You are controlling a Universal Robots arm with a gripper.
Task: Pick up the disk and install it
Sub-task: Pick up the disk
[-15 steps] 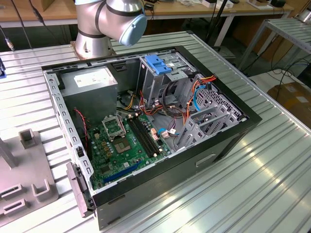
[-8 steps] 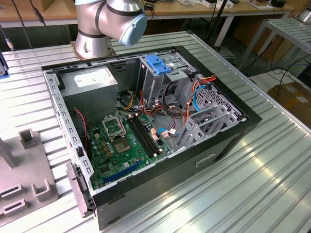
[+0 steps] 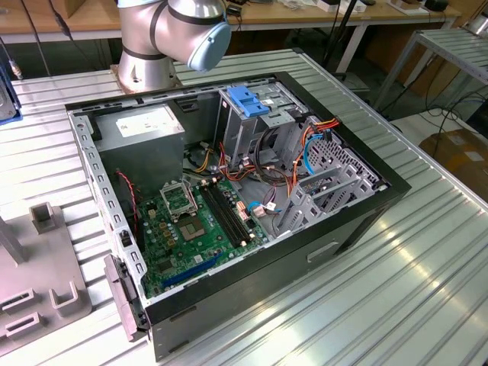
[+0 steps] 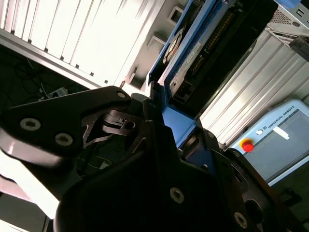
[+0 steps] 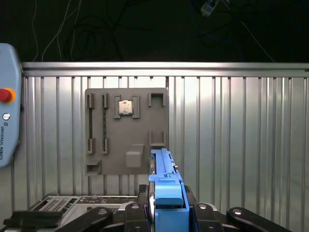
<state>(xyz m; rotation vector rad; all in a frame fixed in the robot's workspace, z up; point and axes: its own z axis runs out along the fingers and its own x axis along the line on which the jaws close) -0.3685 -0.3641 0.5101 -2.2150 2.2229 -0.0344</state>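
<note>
While the claw [image 5: 166, 209] clamps the disk [image 5: 162, 165], a grey fixture plate [image 5: 112, 145] lies beyond.

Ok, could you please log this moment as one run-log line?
gripper: shut on disk | disk: in blue frame, near grey plate | computer case: open

Control pendant [image 5: 7, 130], in both wrist views: one line of dark capital lettering along its pale rim, near the red button [image 5: 5, 95]. It is a maker's mark, not copied here.

White label [image 4: 186, 55] on the disk [image 4: 207, 43], second wrist view: seen nearly edge-on, print not legible.

White sticker [image 3: 143, 122] on the grey box [image 3: 145, 152], inside the computer case [image 3: 358, 221] toward the exterior view's left: lines of print, too small to make out.

Circuit board [image 3: 191, 229] on the case floor: markings illegible.
</note>
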